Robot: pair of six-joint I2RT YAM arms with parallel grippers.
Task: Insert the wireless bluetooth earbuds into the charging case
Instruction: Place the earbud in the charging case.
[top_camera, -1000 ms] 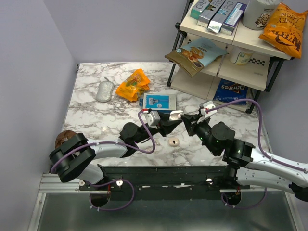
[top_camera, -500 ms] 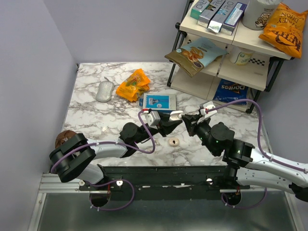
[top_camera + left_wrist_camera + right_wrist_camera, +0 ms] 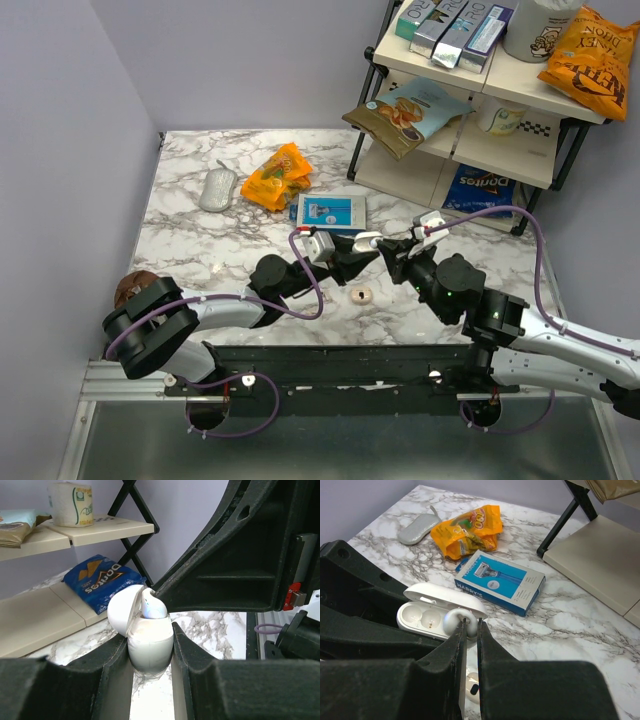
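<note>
Marble tabletop [image 3: 190,250] beneath me, my left claw [image 3: 148,642] clamps the open charging case [image 3: 425,616] while my right claw [image 3: 470,630] narrowly pinches an earbud [image 3: 452,620] at its socket.

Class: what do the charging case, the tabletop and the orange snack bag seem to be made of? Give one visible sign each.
Charging case: likely hard plastic, glossy white, with smooth highlights.
Tabletop: marble or marble-look laminate, white with grey veins.
Orange snack bag: thin plastic film, shiny and crinkled.

Robot lab mock-up; marble-print table [image 3: 200,250]; snack shelf [image 3: 500,150]; plain walls [image 3: 250,60]
</note>
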